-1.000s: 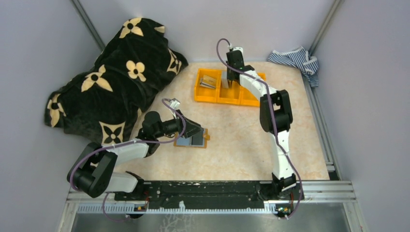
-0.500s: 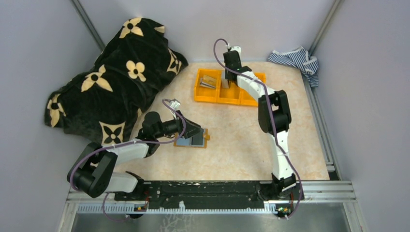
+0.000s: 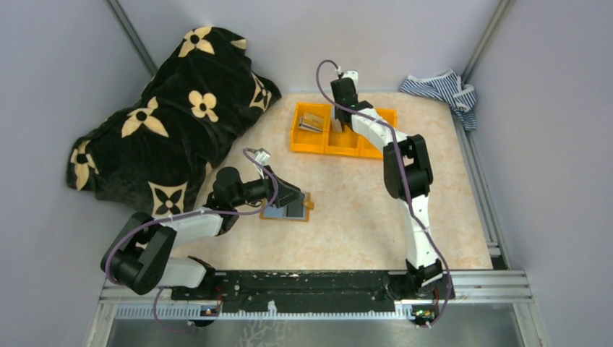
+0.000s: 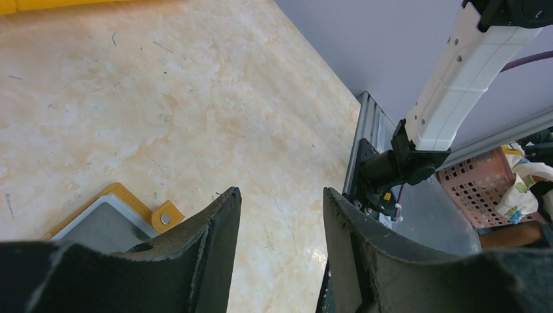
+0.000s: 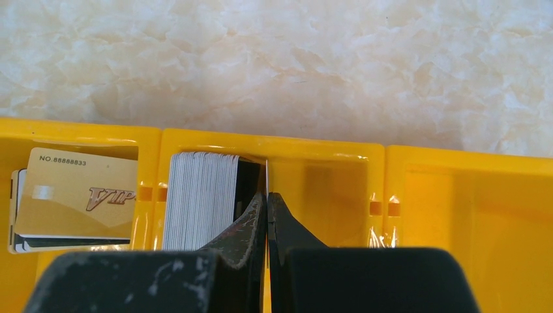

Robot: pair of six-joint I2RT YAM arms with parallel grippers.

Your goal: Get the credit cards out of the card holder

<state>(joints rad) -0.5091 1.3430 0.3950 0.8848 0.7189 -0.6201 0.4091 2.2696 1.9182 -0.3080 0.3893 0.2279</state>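
Note:
The card holder (image 3: 292, 210) lies open on the table, orange-tan with a grey-blue inside; its corner and snap tab (image 4: 164, 219) show in the left wrist view. My left gripper (image 3: 292, 195) is open and empty well above its back right part; the left wrist view shows the gap between its jaws (image 4: 280, 193). My right gripper (image 3: 340, 121) is over the orange bin's middle compartment, shut (image 5: 267, 194) on a thin card (image 5: 267, 175) seen edge-on. A stack of cards (image 5: 199, 195) stands just left of it. A gold VIP card (image 5: 78, 195) lies in the left compartment.
The orange three-compartment bin (image 3: 345, 150) stands at the back middle; its right compartment (image 5: 469, 208) holds nothing. A black flower-patterned blanket (image 3: 166, 108) covers the back left. A striped cloth (image 3: 444, 90) lies at the back right corner. A metal rail (image 3: 311, 289) runs along the near edge.
My right gripper has shifted a little to the left over the bin, still shut on the card. The left arm and the card holder have not moved.

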